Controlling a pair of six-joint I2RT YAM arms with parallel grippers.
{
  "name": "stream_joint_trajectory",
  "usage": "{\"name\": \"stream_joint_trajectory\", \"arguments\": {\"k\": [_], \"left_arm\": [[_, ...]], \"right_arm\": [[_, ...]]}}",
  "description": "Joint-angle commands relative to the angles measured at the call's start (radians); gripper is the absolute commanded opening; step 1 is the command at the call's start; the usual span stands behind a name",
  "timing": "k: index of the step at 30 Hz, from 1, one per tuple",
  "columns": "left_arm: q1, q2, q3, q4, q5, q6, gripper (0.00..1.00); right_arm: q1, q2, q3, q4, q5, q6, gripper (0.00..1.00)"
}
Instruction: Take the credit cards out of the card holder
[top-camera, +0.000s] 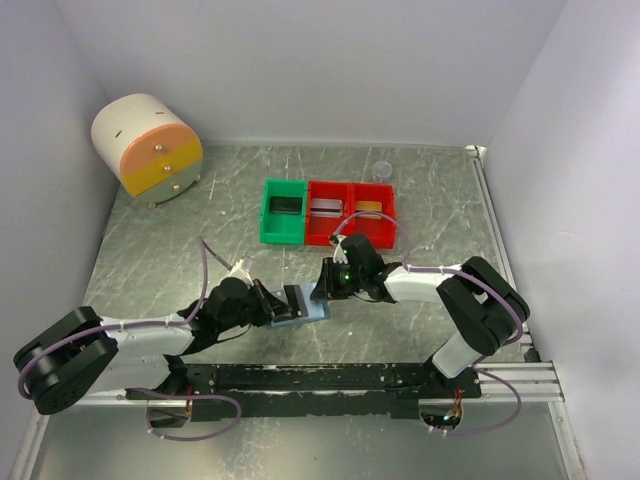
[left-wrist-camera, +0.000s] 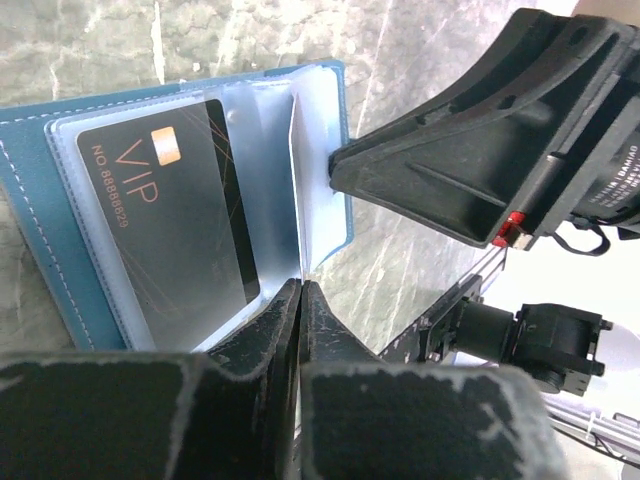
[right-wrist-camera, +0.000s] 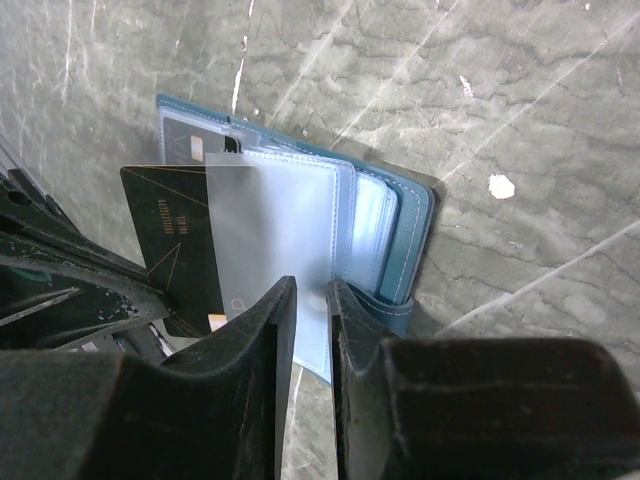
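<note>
**Ana:** From above, where does the small blue-grey two-panel card holder (top-camera: 305, 312) lie?

**Ben:** It lies open on the scratched grey metal table (top-camera: 180, 250), near the front edge, between the two arms. The left gripper (top-camera: 278, 302) meets it from the left and the right gripper (top-camera: 322, 285) from the far right. Further back, a green plastic bin (top-camera: 282, 234) holds a dark flat card (top-camera: 286, 205). Beside it, two red plastic bins (top-camera: 326, 236) hold a silvery-grey card (top-camera: 325, 208) and a gold-copper card (top-camera: 368, 208), one in each.

**Ana:** And the left wrist camera?

**Ben:** The left gripper's jaws are pressed together on the edge of a dark card that stands up, partly in a clear plastic sleeve of the holder. A black VIP card (left-wrist-camera: 175, 230) with copper lettering sits inside the next sleeve. The right gripper's tip is at the clear sleeve, to the right of the raised card.

**Ana:** The right wrist camera?

**Ben:** The right gripper's fingers (right-wrist-camera: 265, 330) stand a narrow gap apart, at the frosted leaf. A dark card shows just left of that leaf. Whether it is the VIP card, he cannot tell. The blue cover lies flat beneath.
</note>
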Motion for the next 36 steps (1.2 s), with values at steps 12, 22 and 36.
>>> {"name": "stream_joint_trajectory", "arguments": {"k": [12, 22, 36], "left_arm": [[-0.003, -0.018, 0.096, -0.173, -0.034, 0.090, 0.10], [-0.003, 0.019, 0.097, -0.098, -0.004, 0.090, 0.21], [-0.003, 0.095, 0.131, -0.084, -0.007, 0.079, 0.21]], "right_arm": [[0.021, -0.151, 0.017, 0.029, -0.046, 0.031, 0.22], [0.050, 0.073, -0.026, 0.117, -0.036, 0.093, 0.20], [0.048, 0.044, -0.029, 0.097, -0.031, 0.083, 0.20]]}}
